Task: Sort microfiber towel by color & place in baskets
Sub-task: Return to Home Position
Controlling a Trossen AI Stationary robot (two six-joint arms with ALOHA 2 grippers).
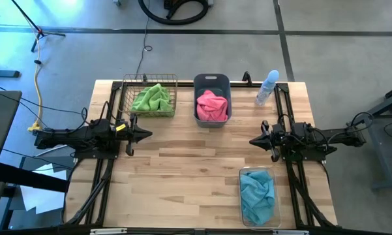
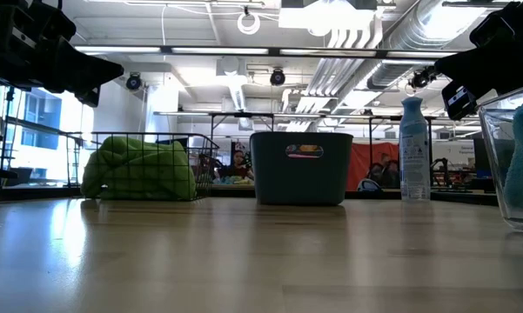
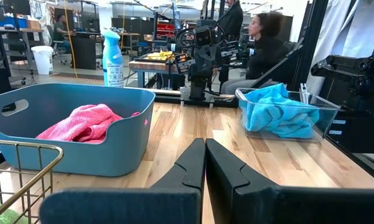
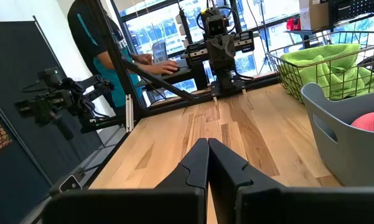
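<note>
The left claw (image 1: 147,135) is being held with its fingers pressed together and nothing between them; in its own wrist view the two dark fingers (image 3: 193,163) are being shown meeting along one seam. It is being carried above the table (image 1: 189,170) at about 9 o'clock from the table's middle in the high view, pointing toward 3 o'clock. The right claw (image 1: 253,140) is being held likewise pressed together and empty at about 3 o'clock, pointing toward 9 o'clock, so that the two are being faced at each other with bare wood between them. Outward from the claws, the towels are being kept in three containers. The green towel (image 1: 152,98) is being held by the wire basket (image 1: 150,77) at about 11 o'clock. The pink towel (image 1: 212,106) is being held by the grey-blue tub (image 1: 212,78) at 12 o'clock, just beside that basket. The blue towel (image 1: 256,192) is being held by the clear bin (image 1: 242,172) at about 5 o'clock, near the right arm. A spray bottle (image 1: 267,87) is being left standing at about 1 o'clock. No towel is being seen loose on the table, so the sorting is being judged as finished, each colour being in a container of its own. Only the settling of both arms into rest is being judged as left, and little of that.
</note>
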